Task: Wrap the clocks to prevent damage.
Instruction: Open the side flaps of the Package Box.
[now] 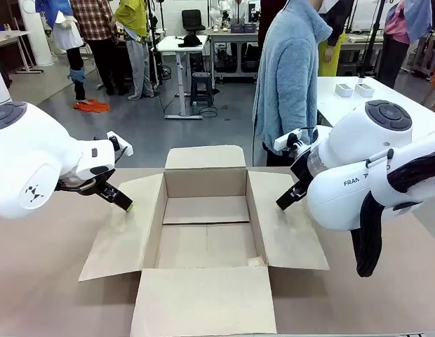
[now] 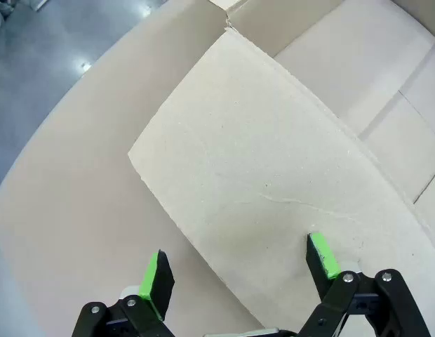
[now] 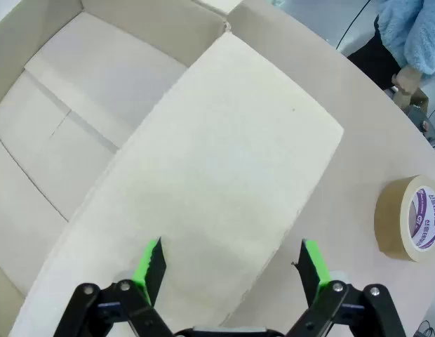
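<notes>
My left gripper (image 2: 238,270) hangs with jaws wide over the left flap (image 2: 273,175) of the open cardboard box (image 1: 203,181) — my right gripper (image 3: 230,270), equally wide, over its right flap (image 3: 224,154). Both hold nothing. A roll of brown tape (image 3: 407,217) lies on the table (image 1: 35,281) beside that right flap — apart from it.

We see a plain brown cardboard box (image 1: 203,184) standing upright and open, its four flaps folded outward and lying nearly flat. A roll of brown tape (image 3: 408,217) lies apart from the box, beyond its right flap (image 3: 224,161).
</notes>
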You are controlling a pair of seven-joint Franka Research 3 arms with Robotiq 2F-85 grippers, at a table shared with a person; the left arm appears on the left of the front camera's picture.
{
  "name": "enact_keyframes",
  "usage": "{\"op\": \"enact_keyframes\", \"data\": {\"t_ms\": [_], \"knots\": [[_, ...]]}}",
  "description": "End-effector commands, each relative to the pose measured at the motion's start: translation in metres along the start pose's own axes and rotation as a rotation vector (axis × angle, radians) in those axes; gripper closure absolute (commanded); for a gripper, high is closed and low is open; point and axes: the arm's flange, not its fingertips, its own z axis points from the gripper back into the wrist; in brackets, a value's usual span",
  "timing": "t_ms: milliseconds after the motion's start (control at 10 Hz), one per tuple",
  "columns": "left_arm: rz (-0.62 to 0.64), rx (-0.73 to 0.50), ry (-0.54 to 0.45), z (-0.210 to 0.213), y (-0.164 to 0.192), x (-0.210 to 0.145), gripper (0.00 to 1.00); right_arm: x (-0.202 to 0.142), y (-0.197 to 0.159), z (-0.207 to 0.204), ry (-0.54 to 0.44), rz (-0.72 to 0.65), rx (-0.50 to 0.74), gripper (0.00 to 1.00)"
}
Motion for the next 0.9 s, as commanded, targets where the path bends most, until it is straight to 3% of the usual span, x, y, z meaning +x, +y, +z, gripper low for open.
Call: {"op": "enact_keyframes", "data": {"t_ms": [0, 800], "knots": [[0.000, 0.000, 0.000, 0.0000, -0.0001, 0.0000, 0.00, 0.0000, 0.0000, 0.0000, 0.000, 0.000, 0.000, 0.00], [0.000, 0.000, 0.000, 0.0000, -0.0001, 0.0000, 0.00, 0.0000, 0.0000, 0.0000, 0.000, 0.000, 0.000, 0.00]]}}
